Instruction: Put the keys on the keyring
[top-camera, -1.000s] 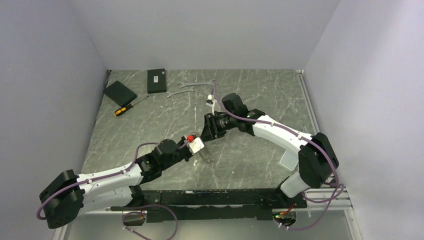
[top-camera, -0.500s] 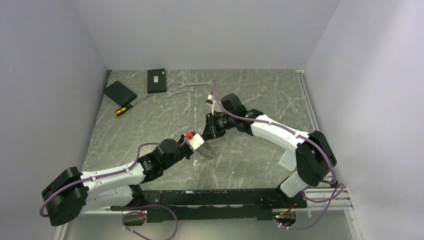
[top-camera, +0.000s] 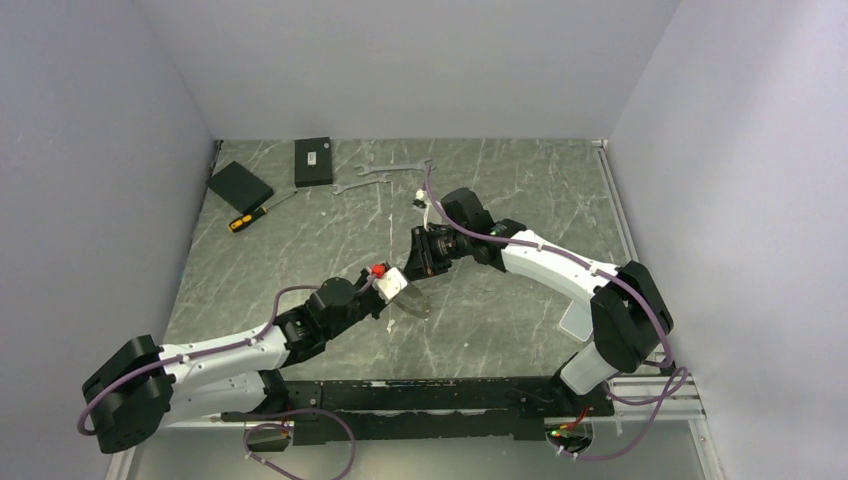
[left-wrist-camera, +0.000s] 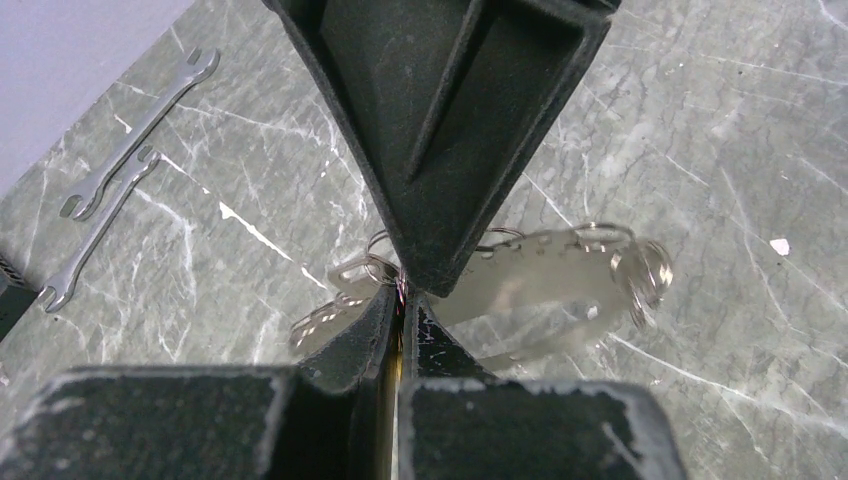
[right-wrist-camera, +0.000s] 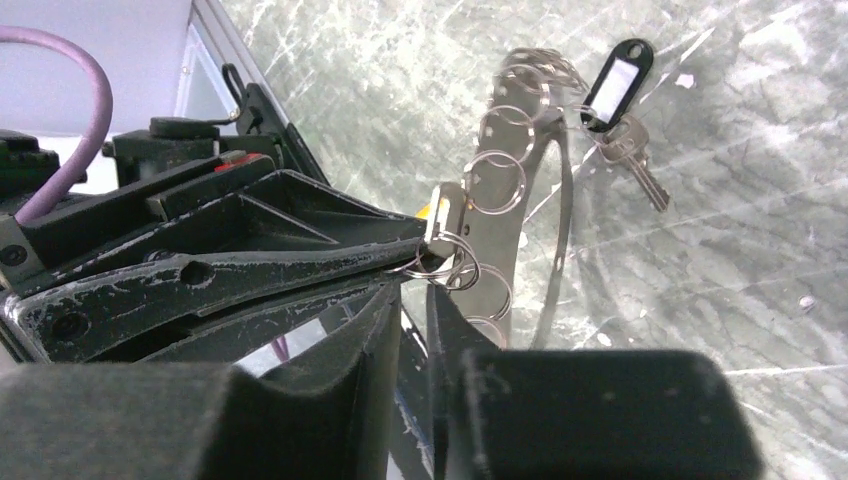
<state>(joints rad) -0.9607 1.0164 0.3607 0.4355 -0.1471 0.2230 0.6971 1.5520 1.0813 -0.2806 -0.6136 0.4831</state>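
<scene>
Threading likely calls for small, steady moves: left end effector pinches the keyring hanging off its tip, right end effector, nearly closed, meets it there, grip unclear.

The white left arm with chunky black joints and the matching right arm each carry a thin purple cable. A small red knob sticks out near the left one's end. The black fingers have scratched whitish edges.
</scene>
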